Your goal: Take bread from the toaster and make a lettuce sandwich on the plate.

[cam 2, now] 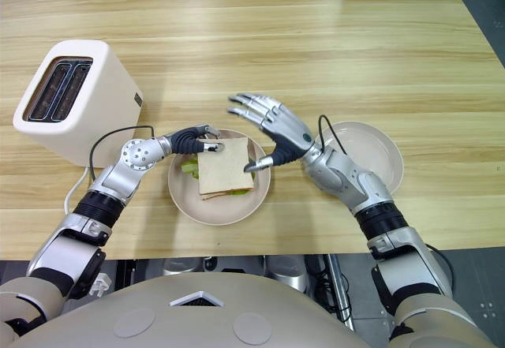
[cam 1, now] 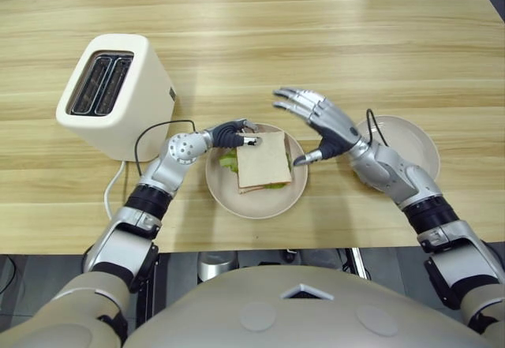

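Apparently at the last step, seating the square pale bread slice (cam 1: 264, 159) over green lettuce (cam 1: 229, 161) on the round beige plate (cam 1: 256, 206) at centre frame, with left hand (cam 1: 229, 136) fingers pinching its upper-left corner and right hand (cam 1: 327, 123) fingers spread empty just right; next, keep hold while the right hand comes in and closes on it

Bright, even overhead light on worktop (cam 1: 316, 32), soft faint shadows beside toaster (cam 1: 118, 95) and under right hand (cam 1: 327, 123), small highlights on metal fingers (cam 1: 296, 95), floor (cam 1: 31, 265) below dim.
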Controlling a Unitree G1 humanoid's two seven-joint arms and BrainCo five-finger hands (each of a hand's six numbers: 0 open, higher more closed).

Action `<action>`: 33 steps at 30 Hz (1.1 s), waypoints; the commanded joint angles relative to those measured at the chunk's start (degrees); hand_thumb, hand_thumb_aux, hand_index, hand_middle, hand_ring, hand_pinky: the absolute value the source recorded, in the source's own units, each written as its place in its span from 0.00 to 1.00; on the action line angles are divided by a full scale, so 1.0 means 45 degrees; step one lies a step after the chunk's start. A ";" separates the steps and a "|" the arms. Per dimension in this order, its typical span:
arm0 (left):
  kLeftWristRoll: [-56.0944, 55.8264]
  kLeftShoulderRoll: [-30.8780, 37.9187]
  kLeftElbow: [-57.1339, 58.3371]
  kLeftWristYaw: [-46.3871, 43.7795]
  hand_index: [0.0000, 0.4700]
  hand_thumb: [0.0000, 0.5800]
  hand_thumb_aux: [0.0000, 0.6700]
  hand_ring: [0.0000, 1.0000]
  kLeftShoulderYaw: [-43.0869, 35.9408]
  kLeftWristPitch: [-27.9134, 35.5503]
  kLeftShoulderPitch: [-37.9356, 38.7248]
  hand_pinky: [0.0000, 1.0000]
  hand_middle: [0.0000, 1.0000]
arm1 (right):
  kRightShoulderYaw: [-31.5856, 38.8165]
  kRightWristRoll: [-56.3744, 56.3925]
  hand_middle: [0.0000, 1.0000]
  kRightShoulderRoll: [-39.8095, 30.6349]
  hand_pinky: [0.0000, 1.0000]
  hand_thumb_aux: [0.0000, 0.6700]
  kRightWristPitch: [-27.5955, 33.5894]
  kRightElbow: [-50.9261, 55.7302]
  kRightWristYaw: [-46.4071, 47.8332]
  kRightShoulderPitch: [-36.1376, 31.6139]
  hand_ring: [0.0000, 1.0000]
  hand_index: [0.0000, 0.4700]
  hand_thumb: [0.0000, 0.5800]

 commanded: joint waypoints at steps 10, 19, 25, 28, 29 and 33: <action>0.1185 0.0598 0.0986 0.0632 0.61 0.86 0.62 1.00 -0.0395 0.0196 0.0038 1.00 1.00 | 0.1199 0.2158 0.00 -0.0566 0.00 0.00 -0.1276 -0.0428 0.4416 0.0572 0.00 0.00 0.00; 0.1244 0.0505 0.1685 0.0884 0.64 0.88 0.65 1.00 -0.0714 -0.0055 -0.0223 1.00 1.00 | 0.1716 0.0245 0.00 0.0505 0.00 0.00 -0.1296 0.1244 0.4565 0.0013 0.00 0.00 0.00; 0.1049 0.0331 0.1623 0.0732 0.69 0.92 0.71 1.00 -0.0772 -0.0088 -0.0249 1.00 1.00 | 0.2050 -0.1659 0.00 0.1157 0.00 0.00 -0.1014 0.2364 0.3451 -0.0579 0.00 0.00 0.00; 0.1084 0.0372 0.1507 0.0740 0.71 0.92 0.72 1.00 -0.0792 -0.0081 -0.0163 1.00 1.00 | 0.2234 -0.2110 0.00 0.1213 0.00 0.00 -0.0934 0.2524 0.3314 -0.0575 0.00 0.00 0.00; 0.1118 0.0388 0.1496 0.0773 0.71 0.93 0.73 1.00 -0.0801 -0.0084 -0.0143 1.00 1.00 | 0.2307 -0.2079 0.00 0.1217 0.00 0.00 -0.0925 0.2538 0.3432 -0.0502 0.00 0.00 0.00; 0.1143 0.0421 0.1281 0.0833 0.69 0.91 0.71 1.00 -0.0773 -0.0073 -0.0049 1.00 1.00 | 0.3004 -0.1481 0.00 0.0763 0.00 0.00 -0.0660 0.2594 0.5399 -0.0064 0.00 0.00 0.00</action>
